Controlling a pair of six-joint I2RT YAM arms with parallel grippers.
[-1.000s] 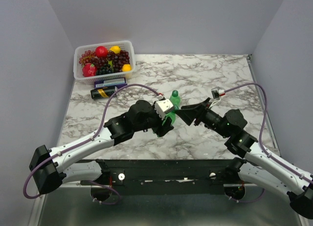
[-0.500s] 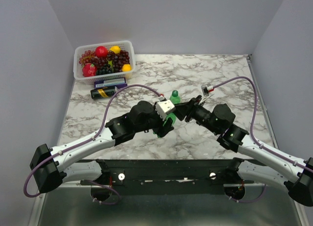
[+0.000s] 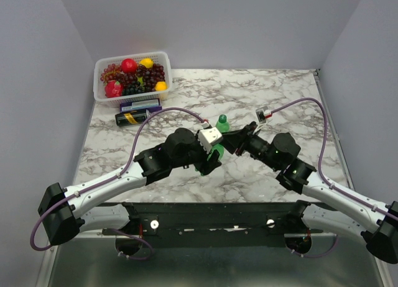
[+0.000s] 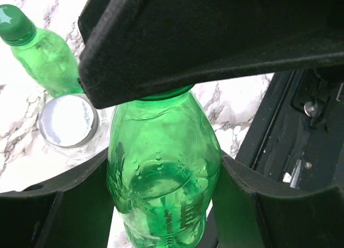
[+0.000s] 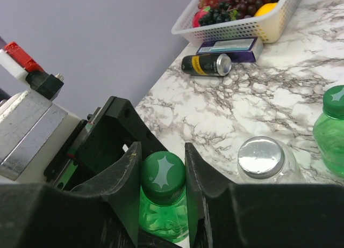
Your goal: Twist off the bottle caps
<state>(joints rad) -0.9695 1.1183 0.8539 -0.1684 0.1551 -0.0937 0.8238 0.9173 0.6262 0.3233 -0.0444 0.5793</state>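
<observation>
My left gripper [image 4: 164, 202] is shut on the body of a translucent green bottle [image 4: 161, 173] and holds it upright near the table's middle [image 3: 215, 152]. My right gripper [image 5: 163, 170] is shut on that bottle's dark green cap [image 5: 162, 176], one finger on each side; in the top view the right gripper [image 3: 229, 140] meets the left gripper [image 3: 211, 151] there. A second green bottle [image 5: 333, 132] with its green cap [image 5: 337, 97] on stands just behind [image 3: 222, 123]. A squat clear bottle [image 5: 266, 170] with a silvery cap [image 4: 69, 121] stands between them.
A white basket [image 3: 101, 83] of fruit sits at the back left. In front of it are a blue box [image 3: 139, 104] and a dark can with a yellow label [image 3: 132, 117] lying on its side. The table's near edge and black frame [image 4: 301, 140] lie in front of the held bottle.
My right gripper has moved left onto the held bottle's top and now grips its cap. The left gripper and bottle have stayed put.
</observation>
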